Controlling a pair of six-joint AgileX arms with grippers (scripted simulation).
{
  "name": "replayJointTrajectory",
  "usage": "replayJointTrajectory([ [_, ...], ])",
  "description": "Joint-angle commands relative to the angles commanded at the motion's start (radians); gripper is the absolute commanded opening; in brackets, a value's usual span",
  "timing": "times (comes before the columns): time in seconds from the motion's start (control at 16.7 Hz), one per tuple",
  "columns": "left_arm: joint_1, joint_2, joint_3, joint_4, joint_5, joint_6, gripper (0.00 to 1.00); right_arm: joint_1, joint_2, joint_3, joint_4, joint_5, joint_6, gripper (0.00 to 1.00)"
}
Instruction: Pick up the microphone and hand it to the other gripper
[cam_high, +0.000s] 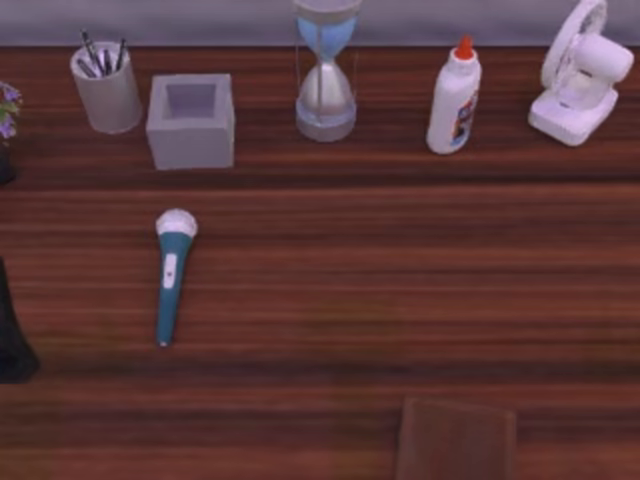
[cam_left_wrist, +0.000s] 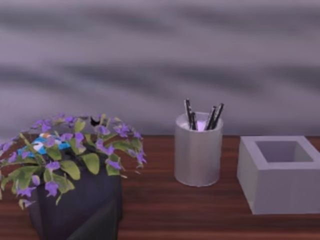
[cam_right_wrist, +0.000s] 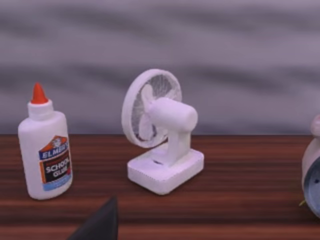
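Microphone (cam_high: 171, 276) lies flat on the worktop (cam_high: 400, 290) in the left half of the top view, clear of everything else, below the grey square box (cam_high: 190, 121). Long axis runs near vertical in frame: white head toward the upper side, teal handle tapering to the lower side, tip leaning slightly left. Switch panel faces up. Left arm (cam_high: 12, 335) shows only as a dark shape at the left edge, level with the handle end, so it looks the nearer one; the mic lies to its right. Right arm is not visible in the top view. Neither tool's fingers can be made out, so opening cannot be told; nothing is gripped, the mic is untouched. Judgement: left tool should close across the handle, i.e. fingers aligned left-right in frame.
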Motion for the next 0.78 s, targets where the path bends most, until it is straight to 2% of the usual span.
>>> replayJointTrajectory([
  [0.36, -0.03, 0.106, 0.083, -0.073, 0.001, -0.018, 1.0, 0.0, 0.0, 0.0, 0.0, 0.0, 0.0, 1.0],
  [0.78, -0.138, 0.666, 0.461, -0.362, -0.014, -0.119, 1.0, 0.0, 0.0, 0.0, 0.0, 0.0, 0.0, 1.0],
])
